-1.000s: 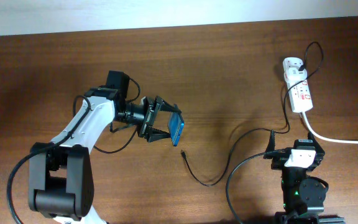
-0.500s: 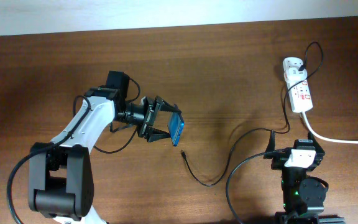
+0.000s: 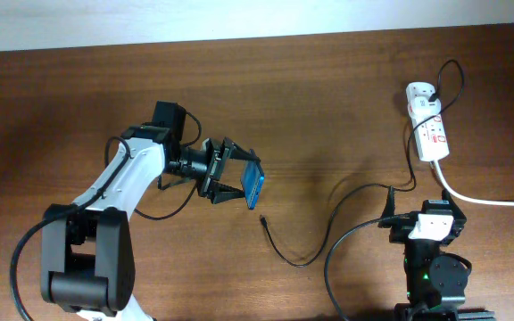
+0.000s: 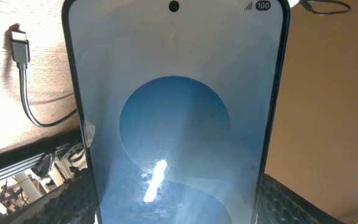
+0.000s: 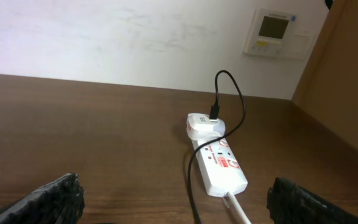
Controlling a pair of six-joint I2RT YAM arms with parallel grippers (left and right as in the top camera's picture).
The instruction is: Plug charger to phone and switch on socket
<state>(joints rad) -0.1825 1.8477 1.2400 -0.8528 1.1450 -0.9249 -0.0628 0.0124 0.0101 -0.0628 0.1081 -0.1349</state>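
While the left gripper (image 3: 242,182) is clamped shut on the phone (image 3: 254,184), the blue screen fills the left wrist view between its 2 fingers (image 4: 55,202). The charger (image 3: 286,254) lies loose on the table (image 3: 328,89), its connector tip (image 4: 18,40) just beside the phone's edge but not touching it. From there the thin black cable loops across the wood to the socket (image 3: 428,125), well apart from the phone, where its plug sits in a white adapter (image 5: 205,124) at the strip's far end. The right gripper (image 5: 179,202) has its jaws spread wide and holds nothing, facing the socket from a distance. A thick white cord (image 3: 480,198) leaves the strip's near end.
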